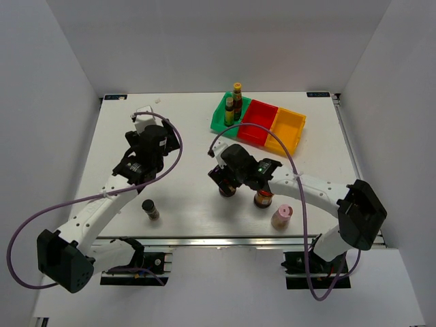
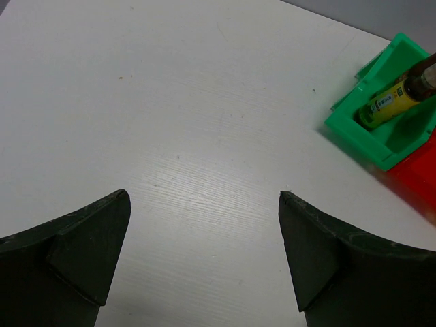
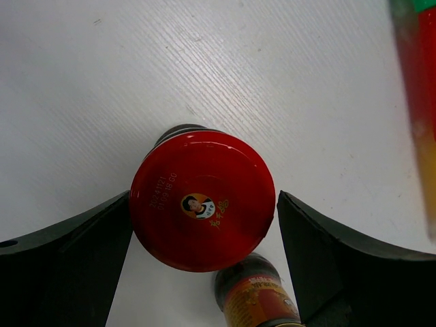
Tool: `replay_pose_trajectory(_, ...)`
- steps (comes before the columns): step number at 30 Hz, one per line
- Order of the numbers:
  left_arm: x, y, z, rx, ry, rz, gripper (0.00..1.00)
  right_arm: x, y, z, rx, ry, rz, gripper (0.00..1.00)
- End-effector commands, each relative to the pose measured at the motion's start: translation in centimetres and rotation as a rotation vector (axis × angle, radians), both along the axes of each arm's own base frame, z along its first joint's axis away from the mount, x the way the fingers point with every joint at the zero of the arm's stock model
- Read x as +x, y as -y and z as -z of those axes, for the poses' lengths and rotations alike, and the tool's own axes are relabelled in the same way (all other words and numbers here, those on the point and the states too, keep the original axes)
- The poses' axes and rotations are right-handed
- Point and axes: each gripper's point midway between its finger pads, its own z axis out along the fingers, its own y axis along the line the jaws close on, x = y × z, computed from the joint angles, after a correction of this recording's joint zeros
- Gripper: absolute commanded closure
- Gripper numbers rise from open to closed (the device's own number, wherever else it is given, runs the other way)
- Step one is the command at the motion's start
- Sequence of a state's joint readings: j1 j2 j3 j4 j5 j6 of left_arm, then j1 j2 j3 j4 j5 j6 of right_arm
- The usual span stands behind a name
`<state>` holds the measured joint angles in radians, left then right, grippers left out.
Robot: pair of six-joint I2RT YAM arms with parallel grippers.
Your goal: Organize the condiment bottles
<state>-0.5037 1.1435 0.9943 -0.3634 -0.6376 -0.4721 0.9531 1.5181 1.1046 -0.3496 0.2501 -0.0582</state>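
- Right pincer (image 3: 204, 199) hangs directly over a red-lidded jar (image 3: 203, 184) near the middle of the table (image 1: 184, 116), jaws apart with one finger either side of the lid
- It's straddling, not squeezing, though I can't tell whether the left finger brushes the lid
- That wide stance makes sense: the lid is broad, so the fingers need all their spread to slip down past it to the jar's body
- Second red-lidded jar (image 1: 263, 199) stands just beside the first, a little nearer the near edge and to the right, so a descending finger could nudge it, and that's the risk here
- Left pincer (image 2: 204, 204) is spread wide too, with nothing between the fingers and bare table beneath; it looks parked toward the left edge to leave its partner room
- Two yellow-capped bottles (image 1: 229, 109) stand upright together in the green bin (image 1: 219, 122) at the far edge, so that pair reads as sorted
- Red bin (image 1: 257, 122) and yellow bin (image 1: 286, 131) sit in a row beside it
- My read is that like goes with like, and the red lids are probably bound for the red bin
- Standing along the near edge: black-capped shaker (image 1: 150, 209) left of centre, pink-capped bottle (image 1: 281, 216) toward the right
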Motion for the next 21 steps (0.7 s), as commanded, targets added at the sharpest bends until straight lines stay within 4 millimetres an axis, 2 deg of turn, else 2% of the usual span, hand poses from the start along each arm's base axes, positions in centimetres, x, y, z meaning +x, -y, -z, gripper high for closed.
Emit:
replay_pose_trajectory(1,-0.5,-0.9,-1.1,-0.013,0.037,-0.028,0.02,0.1,-0.4,-0.6,0.021,-0.014,0.017,0.12)
replay_pose_trajectory(4,-0.4,-0.8,-1.1,-0.014,0.037,-0.025,0.02,0.3,-0.6,-1.4,0.045,-0.001,0.034,0.25)
replay_pose_trajectory(5,-0.4,-0.8,-1.1,-0.013,0.038,-0.024,0.02,0.6,-0.9,-1.9,0.063,0.014,0.038,0.37)
replay_pose_trajectory(6,-0.4,-0.8,-1.1,-0.013,0.038,-0.024,0.02,0.9,-1.0,-2.6,0.082,0.032,0.047,0.42)
replay_pose_trajectory(10,-0.4,-0.9,-0.8,-0.004,0.037,-0.026,0.02,3.0,-0.7,-5.0,0.135,0.099,0.136,0.54)
replay_pose_trajectory(13,-0.3,-1.1,-0.8,0.006,0.037,-0.039,0.02,5.7,0.4,-7.5,0.223,0.105,0.221,0.62)
replay_pose_trajectory(15,-0.4,-1.2,-0.8,0.007,0.038,-0.041,0.02,8.1,2.1,-8.9,0.27,0.117,0.277,0.64)
replay_pose_trajectory(16,-0.5,-1.4,-0.7,0.007,0.04,-0.044,0.02,9.2,2.4,-10.4,0.3,0.14,0.292,0.66)
replay_pose_trajectory(17,-0.6,-1.4,-0.6,0.006,0.043,-0.046,0.02,10.9,3.9,-11.2,0.301,0.166,0.33,0.66)
replay_pose_trajectory(18,-0.7,-1.4,-0.6,0.0,0.052,-0.041,0.02,12.2,4.4,-12.9,0.322,0.201,0.351,0.66)
replay_pose_trajectory(21,-0.6,-1.3,-0.7,-0.001,0.066,-0.032,0.02,15.7,6.5,-14.1,0.336,0.235,0.401,0.68)
